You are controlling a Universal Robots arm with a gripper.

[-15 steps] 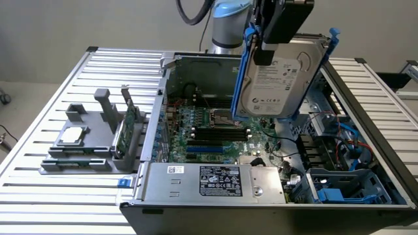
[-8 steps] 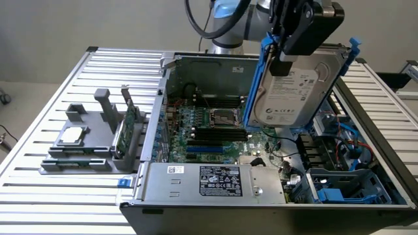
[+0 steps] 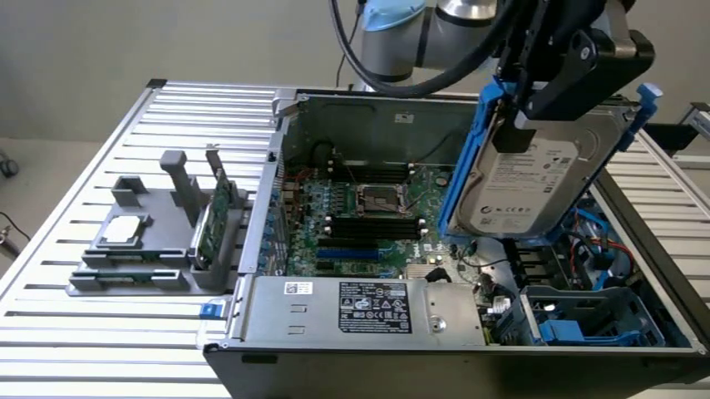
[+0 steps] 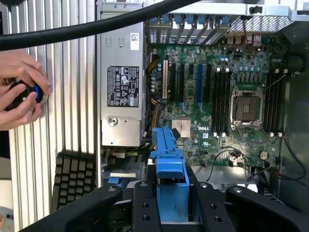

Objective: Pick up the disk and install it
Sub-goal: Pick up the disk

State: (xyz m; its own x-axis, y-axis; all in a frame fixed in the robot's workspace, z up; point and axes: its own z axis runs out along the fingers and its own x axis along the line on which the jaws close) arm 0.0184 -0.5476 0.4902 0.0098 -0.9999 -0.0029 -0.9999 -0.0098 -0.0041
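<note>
The disk (image 3: pixel 527 187), a silver-grey hard drive with a white label in a bright blue carrier, hangs tilted on edge above the open computer case, over its side at the exterior view's right. My gripper (image 3: pixel 533 116) is shut on the disk from above, its black fingers clamping the upper part. In the wrist view the blue carrier (image 4: pixel 166 154) of the disk sticks out between the black fingers (image 4: pixel 145 208) of my gripper (image 4: pixel 176 203), with the motherboard (image 4: pixel 217 96) beyond it.
The case holds a motherboard (image 3: pixel 372 212), a power supply (image 3: pixel 367 312) and a blue drive bay (image 3: pixel 588 320). A grey fixture (image 3: pixel 155 249) on the slatted table carries a silver chip (image 3: pixel 122 229) and a green card (image 3: pixel 216 208). A person's hand (image 4: pixel 19 92) and a keyboard (image 4: pixel 72 179) lie beside the case.
</note>
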